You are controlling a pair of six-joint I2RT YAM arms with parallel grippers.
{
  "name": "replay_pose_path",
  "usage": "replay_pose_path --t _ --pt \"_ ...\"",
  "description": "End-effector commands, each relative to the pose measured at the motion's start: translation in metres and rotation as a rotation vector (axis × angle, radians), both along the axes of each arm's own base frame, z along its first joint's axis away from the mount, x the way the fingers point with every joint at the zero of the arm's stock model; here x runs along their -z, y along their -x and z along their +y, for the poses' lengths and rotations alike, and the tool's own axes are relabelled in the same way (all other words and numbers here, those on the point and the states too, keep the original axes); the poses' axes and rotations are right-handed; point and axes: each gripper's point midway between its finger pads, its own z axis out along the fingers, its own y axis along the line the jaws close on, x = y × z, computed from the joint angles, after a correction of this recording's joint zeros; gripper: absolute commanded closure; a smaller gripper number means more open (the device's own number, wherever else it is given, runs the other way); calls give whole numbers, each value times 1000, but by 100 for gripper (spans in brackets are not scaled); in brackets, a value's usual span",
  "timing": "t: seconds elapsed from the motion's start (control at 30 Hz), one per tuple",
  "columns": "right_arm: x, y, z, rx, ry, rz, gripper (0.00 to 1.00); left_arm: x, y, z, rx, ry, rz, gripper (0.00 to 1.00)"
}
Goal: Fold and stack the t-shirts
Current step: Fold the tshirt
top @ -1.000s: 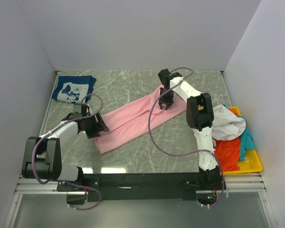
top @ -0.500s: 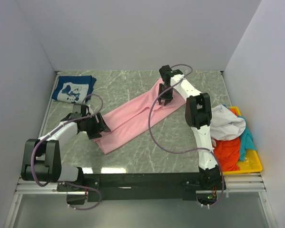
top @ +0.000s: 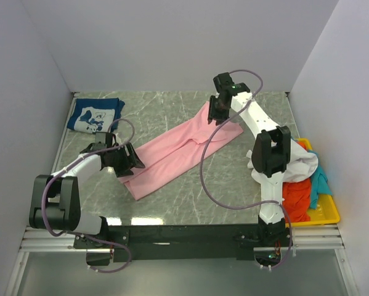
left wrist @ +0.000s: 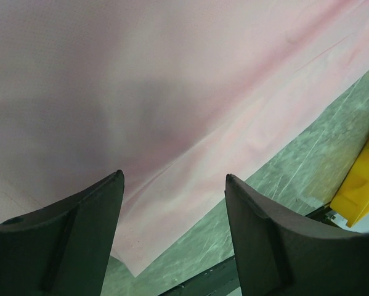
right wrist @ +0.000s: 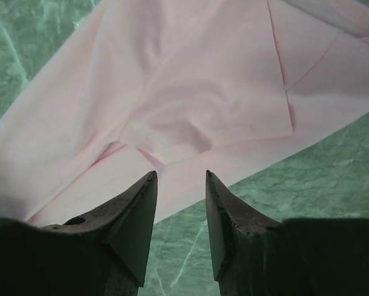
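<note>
A light-pink t-shirt (top: 178, 147) lies folded into a long band running diagonally across the green marble table (top: 172, 111). My left gripper (top: 135, 161) hovers open over its near-left end, and the pink cloth (left wrist: 172, 92) fills the left wrist view with nothing between the fingers. At the band's far-right end my right gripper (top: 217, 116) stands open above the pink cloth (right wrist: 190, 92), its jaws empty. A folded navy t-shirt (top: 95, 115) with white print lies at the far left corner. White (top: 298, 161), orange-red (top: 295, 196) and teal (top: 320, 180) t-shirts are heaped at the right.
A shallow yellow tray (top: 327, 213) at the table's right edge holds the heap of shirts; its corner (left wrist: 363, 179) shows in the left wrist view. White walls close in the table at the back and both sides. A purple cable (top: 204, 166) loops over the pink shirt.
My right gripper has lifted away toward the far right end of the pink shirt, opening slightly. The shirt's upper right part lies flatter. The left gripper has barely shifted.
</note>
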Motion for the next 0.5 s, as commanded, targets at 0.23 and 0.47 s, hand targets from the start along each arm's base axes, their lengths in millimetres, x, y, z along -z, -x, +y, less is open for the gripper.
replay_pose_path --t 0.23,0.47 --pt "56 11 3 -8 17 128 55 12 9 -9 -20 13 36 28" --pt "84 4 -4 21 59 192 55 17 24 -17 -32 1 55 28"
